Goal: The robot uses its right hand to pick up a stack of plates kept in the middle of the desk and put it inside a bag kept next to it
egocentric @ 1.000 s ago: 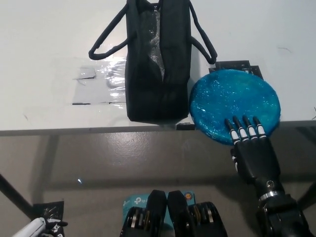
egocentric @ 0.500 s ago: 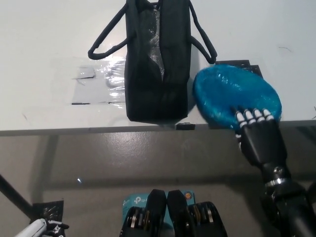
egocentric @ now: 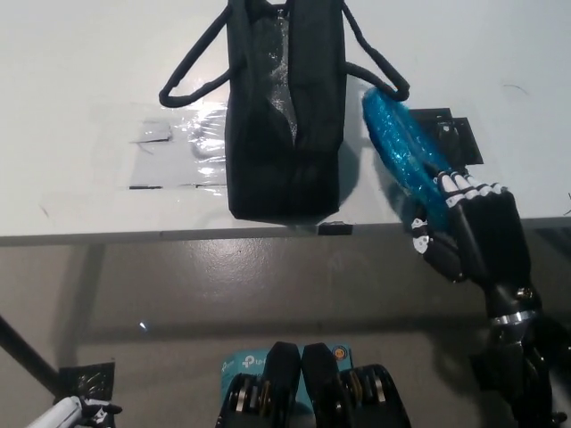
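Black right hand [egocentric: 468,227] grips the blue plate stack [egocentric: 406,156], tipped on edge at the bag's [egocentric: 284,107] three o'clock — lift under way — next, swing it over the bag's opening.

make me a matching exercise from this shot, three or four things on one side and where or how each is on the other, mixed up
Things:
1. plates
2. bag
3. right hand
4. left hand

States:
A. stands on the desk, top open, handles splayed out
B. low at the picture's bottom left, below the desk edge
C. tilted up on edge beside the bag
D. shut on the blue stack at the desk's front edge

Pairs: 1-C, 2-A, 3-D, 4-B
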You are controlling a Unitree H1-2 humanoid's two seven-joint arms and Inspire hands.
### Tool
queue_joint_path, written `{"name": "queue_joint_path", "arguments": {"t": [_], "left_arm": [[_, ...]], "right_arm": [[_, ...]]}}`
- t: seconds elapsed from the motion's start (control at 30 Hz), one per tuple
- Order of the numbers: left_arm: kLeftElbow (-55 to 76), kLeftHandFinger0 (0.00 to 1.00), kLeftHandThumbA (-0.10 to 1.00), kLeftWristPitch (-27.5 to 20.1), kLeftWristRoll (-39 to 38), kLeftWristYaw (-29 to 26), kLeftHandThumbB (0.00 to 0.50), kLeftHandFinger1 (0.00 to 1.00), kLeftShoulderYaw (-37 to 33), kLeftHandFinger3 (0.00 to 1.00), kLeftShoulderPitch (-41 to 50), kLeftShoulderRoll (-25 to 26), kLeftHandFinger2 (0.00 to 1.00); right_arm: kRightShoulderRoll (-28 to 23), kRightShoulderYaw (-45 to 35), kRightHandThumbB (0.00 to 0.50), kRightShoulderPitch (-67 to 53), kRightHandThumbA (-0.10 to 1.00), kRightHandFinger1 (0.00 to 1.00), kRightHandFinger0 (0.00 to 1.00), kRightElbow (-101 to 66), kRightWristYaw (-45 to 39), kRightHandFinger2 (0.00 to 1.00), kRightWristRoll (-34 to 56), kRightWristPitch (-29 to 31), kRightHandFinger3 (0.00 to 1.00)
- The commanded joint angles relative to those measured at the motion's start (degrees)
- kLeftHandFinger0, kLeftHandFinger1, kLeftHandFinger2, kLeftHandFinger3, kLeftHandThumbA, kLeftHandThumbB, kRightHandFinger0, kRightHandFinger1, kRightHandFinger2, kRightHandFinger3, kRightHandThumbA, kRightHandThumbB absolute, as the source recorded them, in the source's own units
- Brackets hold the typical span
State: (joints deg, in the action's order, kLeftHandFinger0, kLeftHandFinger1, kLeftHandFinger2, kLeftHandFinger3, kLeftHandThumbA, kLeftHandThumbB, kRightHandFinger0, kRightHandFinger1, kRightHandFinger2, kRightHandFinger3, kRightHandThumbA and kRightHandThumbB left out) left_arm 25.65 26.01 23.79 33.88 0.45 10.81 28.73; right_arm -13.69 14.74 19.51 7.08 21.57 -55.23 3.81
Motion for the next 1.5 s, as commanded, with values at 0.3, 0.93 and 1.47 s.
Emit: {"name": "queue_joint_path", "arguments": {"t": [0.3, 0.93, 1.47], "left_arm": [[2.05, 0.72, 0.16, 0.92, 0.92, -0.01, 0.000, 0.72, 0.33, 0.85, 0.65, 1.34, 0.79], [2.25, 0.74, 0.19, 0.92, 1.86, 0.75, 0.000, 0.74, 0.34, 0.91, 0.56, 0.75, 0.81], [2.09, 0.73, 0.16, 0.92, 2.33, 1.37, 0.000, 0.73, 0.56, 0.93, 0.75, 0.19, 0.82]], "right_arm": [[14.89, -34.99, 0.001, 11.94, -0.10, 0.00, 0.00, -21.51, -5.29, 0.12, 77.94, -20.40, 0.04], [15.67, -35.17, 0.109, 32.01, -0.10, 0.00, 0.00, -19.24, -5.13, 0.06, 72.95, -24.49, 0.02], [18.98, -31.17, 0.235, 44.47, -0.10, 0.00, 0.00, -15.81, -8.58, 0.00, 66.47, -27.77, 0.00]]}}
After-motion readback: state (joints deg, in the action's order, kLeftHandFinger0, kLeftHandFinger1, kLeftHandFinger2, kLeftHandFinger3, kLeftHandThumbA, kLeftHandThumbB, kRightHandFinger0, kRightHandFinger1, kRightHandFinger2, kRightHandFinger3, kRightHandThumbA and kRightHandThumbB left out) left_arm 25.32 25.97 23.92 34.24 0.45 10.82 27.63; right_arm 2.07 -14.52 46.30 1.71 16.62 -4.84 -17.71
